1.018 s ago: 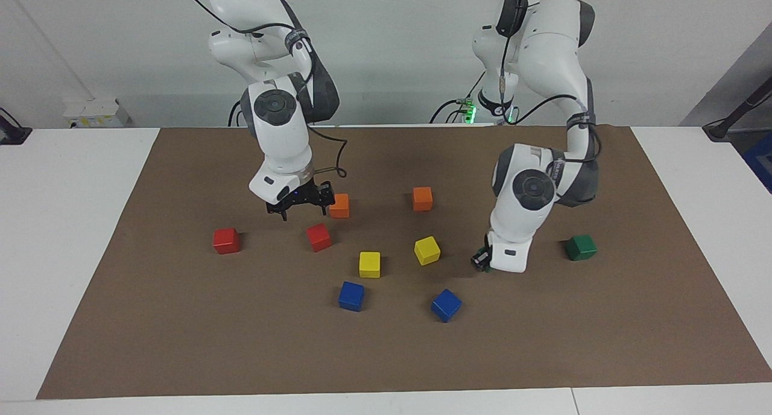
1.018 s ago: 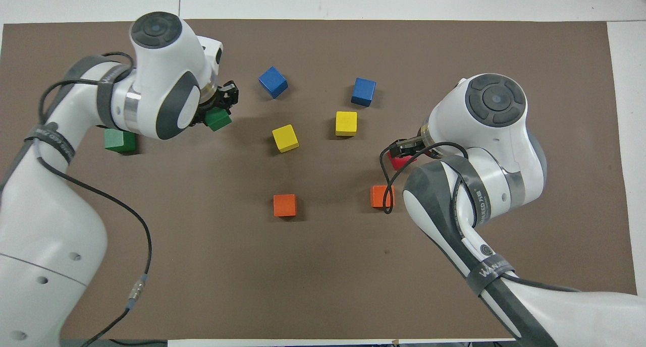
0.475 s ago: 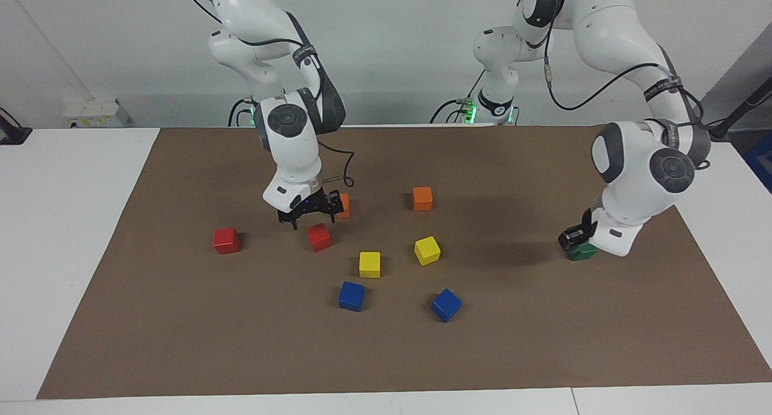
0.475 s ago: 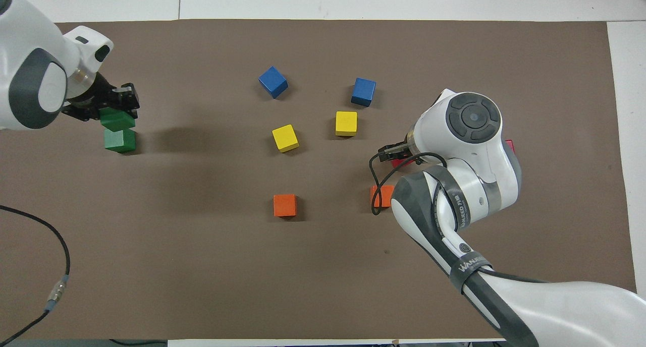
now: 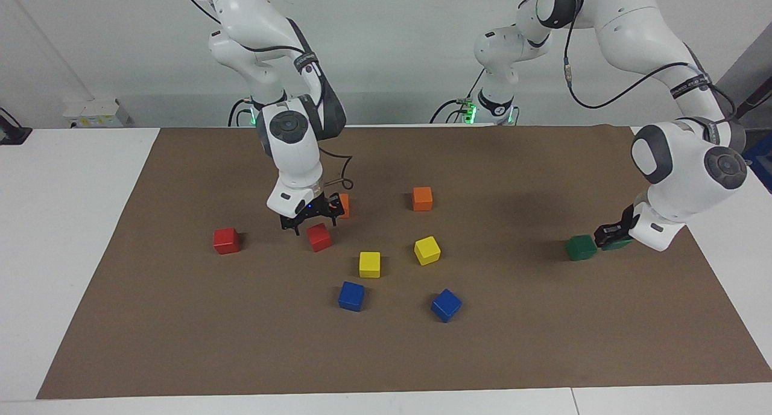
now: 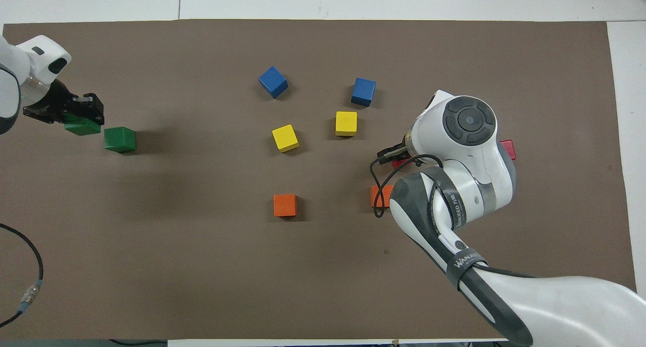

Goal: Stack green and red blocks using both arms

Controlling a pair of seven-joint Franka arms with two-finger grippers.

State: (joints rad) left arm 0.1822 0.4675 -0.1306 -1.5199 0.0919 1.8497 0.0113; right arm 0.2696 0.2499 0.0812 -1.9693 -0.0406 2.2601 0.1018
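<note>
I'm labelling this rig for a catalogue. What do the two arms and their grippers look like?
Both arms are glossy white rounded segments with dark grey round joint caps, grey bands bearing white lettering, and loose black cables. The left gripper and right gripper are small, black and two-fingered.

Right arm [image 6: 454, 185] hides red block [image 6: 508, 149]

Two green blocks [image 5: 581, 247], two red [image 5: 227, 240], two orange [image 5: 422, 198], two yellow [image 5: 370, 264], two blue [image 5: 351, 296].

Legible text: grey strap [image 6: 465, 263] on right arm's forearm reads "WANJEED"; second strap [image 6: 456, 208] carries the same word, partly readable.
</note>
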